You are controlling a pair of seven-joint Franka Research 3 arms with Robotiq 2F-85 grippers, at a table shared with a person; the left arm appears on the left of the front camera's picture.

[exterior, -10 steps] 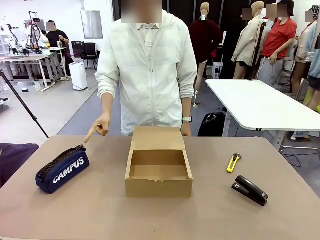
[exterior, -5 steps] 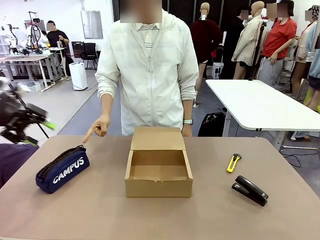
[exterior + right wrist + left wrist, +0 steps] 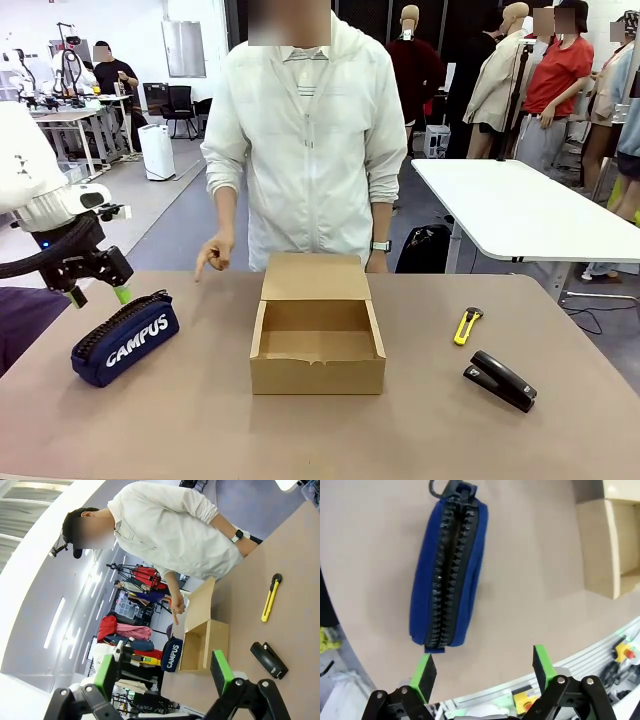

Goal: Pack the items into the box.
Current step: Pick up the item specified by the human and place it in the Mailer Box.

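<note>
Brown cardboard marks the box (image 3: 317, 372), which sits mid-frame in the front view on the tan table (image 3: 200, 430) with its flap lid up at the far side and its top open.

The navy pouch (image 3: 126, 338) lies at the lower left, well apart from the box. Its white "CAMPUS" lettering faces the camera and its zip is on top. The left gripper (image 3: 100, 295) hangs at the left edge, above the pouch's near end, with its green-padded fingers spread apart and holding nothing. In the left wrist view the pouch runs down the upper left of the frame, zip up. Its near end is just over one pad; they do not touch.

The yellow knife (image 3: 467, 325) lies at the right of the frame, well clear of the box, and the black stapler (image 3: 501, 380) is near it, lower right.

A person stands behind the box. One hand (image 3: 212, 255) points a finger down over the table's far edge, between pouch and box.

In the right wrist view, the right gripper (image 3: 163, 672) sits at the bottom edge, with its fingers wide apart and nothing between them.
</note>
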